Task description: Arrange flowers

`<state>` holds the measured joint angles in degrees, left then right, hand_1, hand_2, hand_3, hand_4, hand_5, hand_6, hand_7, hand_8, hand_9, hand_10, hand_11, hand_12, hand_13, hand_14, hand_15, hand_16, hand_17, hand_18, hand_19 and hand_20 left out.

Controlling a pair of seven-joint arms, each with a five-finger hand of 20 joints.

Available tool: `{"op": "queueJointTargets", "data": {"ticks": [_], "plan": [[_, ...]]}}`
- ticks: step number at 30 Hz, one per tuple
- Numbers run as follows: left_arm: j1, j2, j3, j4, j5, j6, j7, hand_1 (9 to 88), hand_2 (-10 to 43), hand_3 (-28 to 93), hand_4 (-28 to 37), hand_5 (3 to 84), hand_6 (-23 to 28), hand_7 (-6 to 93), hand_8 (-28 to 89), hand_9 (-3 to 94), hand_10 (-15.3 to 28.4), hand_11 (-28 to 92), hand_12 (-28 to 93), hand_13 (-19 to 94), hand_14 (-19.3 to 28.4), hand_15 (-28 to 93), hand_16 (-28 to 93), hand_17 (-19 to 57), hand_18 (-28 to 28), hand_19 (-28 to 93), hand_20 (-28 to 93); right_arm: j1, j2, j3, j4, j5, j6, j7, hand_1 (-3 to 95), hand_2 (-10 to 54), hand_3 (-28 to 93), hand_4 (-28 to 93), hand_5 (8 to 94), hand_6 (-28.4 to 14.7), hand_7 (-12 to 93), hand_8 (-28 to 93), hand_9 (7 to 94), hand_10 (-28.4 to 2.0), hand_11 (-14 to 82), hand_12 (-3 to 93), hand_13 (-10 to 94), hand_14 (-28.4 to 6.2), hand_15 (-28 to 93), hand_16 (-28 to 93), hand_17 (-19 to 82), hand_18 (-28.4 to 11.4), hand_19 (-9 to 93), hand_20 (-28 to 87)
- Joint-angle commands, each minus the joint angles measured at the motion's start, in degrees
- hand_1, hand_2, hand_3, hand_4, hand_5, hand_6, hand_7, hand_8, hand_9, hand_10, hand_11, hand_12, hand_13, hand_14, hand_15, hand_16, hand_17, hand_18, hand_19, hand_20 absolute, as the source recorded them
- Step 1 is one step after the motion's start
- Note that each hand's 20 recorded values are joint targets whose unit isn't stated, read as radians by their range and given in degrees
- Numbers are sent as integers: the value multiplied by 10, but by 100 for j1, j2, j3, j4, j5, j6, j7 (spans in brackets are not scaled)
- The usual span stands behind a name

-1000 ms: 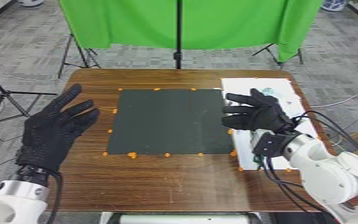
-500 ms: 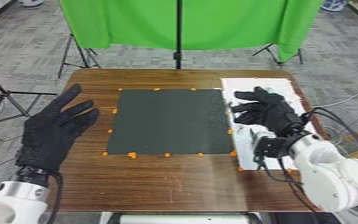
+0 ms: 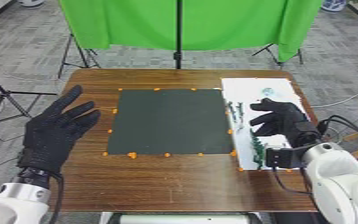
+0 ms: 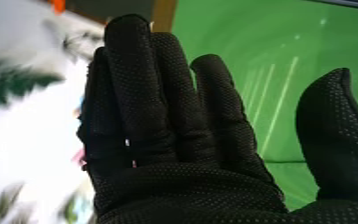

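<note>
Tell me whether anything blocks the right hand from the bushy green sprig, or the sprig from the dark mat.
Nothing visible stands between the right hand and the green sprig; toward the dark mat, only small orange marks line its edge.

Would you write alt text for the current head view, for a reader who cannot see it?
The robot's right hand is open over a white sheet with green sprigs, on the right of a brown table. The open left hand is at the left, with a dark mat between them.
</note>
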<state>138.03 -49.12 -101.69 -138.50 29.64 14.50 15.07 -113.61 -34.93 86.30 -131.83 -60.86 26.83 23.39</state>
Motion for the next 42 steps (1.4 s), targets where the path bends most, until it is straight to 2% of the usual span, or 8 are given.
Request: {"op": "queueJointTargets", "data": {"ticks": [1, 4, 5, 9, 15, 25, 32, 42], "plan": [[-18, -66, 106, 72, 26, -41, 29, 225, 73, 764, -255, 295, 65, 170, -114, 280, 212, 283, 113, 204, 282, 507, -94, -111, 269, 572, 127, 502, 250, -998, -180, -2075, 938, 1397, 196, 95, 714, -260, 561, -57, 140, -116, 662, -193, 203, 128, 629, -168, 580, 88, 284, -247, 869, 45], [-85, -60, 120, 94, 32, -43, -21, 224, 73, 765, -254, 296, 65, 171, -114, 280, 213, 282, 112, 203, 283, 505, -94, -111, 269, 572, 127, 777, 510, -1614, -150, -3552, 1323, 2194, 211, 84, 708, -248, 594, -63, 139, -115, 698, -189, 203, 128, 668, -161, 578, 94, 315, -251, 901, 15], [-87, -33, 142, 92, 19, -16, 39, 225, 73, 764, -254, 296, 65, 170, -115, 280, 213, 282, 112, 203, 282, 505, -94, -111, 269, 572, 127, 802, 579, -1703, -149, -3800, 1384, 2333, 217, 77, 707, -247, 604, -62, 140, -116, 710, -185, 202, 128, 686, -156, 580, 97, 329, -250, 911, 6], [-72, -26, 105, 84, 23, -33, -1, 225, 73, 764, -255, 297, 66, 169, -114, 280, 213, 283, 113, 204, 282, 506, -94, -111, 269, 572, 126, 926, 641, -1905, -171, -4305, 1441, 2802, 232, 62, 699, -240, 623, -63, 138, -116, 740, -178, 203, 131, 727, -144, 576, 104, 365, -252, 928, -9], [-36, -37, 89, 81, 27, -49, 3, 224, 73, 765, -255, 298, 66, 170, -114, 281, 212, 283, 113, 204, 283, 507, -94, -111, 269, 572, 125, 1106, 727, -2211, -153, -5140, 1265, 3435, 247, 48, 684, -227, 654, -64, 130, -112, 801, -171, 220, 143, 788, -122, 601, 137, 431, -252, 932, 107], [-27, -45, 78, 72, 22, -44, -19, 224, 72, 766, -255, 299, 67, 169, -114, 281, 213, 283, 112, 204, 282, 507, -94, -111, 268, 571, 125, 1122, 649, -2266, -152, -5583, 241, 3882, 270, 19, 681, -219, 674, -66, 126, -109, 839, -166, 250, 160, 824, -99, 646, 161, 484, -249, 932, 240], [-29, -83, 36, 63, 41, -94, -111, 224, 73, 765, -255, 299, 67, 168, -114, 281, 213, 282, 112, 204, 283, 507, -94, -111, 268, 570, 124, 1094, 570, -2292, -157, -5760, -466, 4073, 278, 10, 673, -217, 681, -68, 122, -107, 851, -165, 256, 165, 830, -96, 650, 167, 491, -249, 932, 253], [-38, -54, 57, 64, 16, -89, -108, 225, 73, 765, -256, 301, 68, 167, -113, 281, 213, 283, 113, 204, 283, 507, -94, -112, 268, 568, 122, 1297, 360, -2552, 8, -5666, -1410, 4232, 285, -3, 658, -215, 684, -72, 113, -104, 847, -166, 259, 170, 824, -99, 652, 174, 485, -254, 932, 254]]}}
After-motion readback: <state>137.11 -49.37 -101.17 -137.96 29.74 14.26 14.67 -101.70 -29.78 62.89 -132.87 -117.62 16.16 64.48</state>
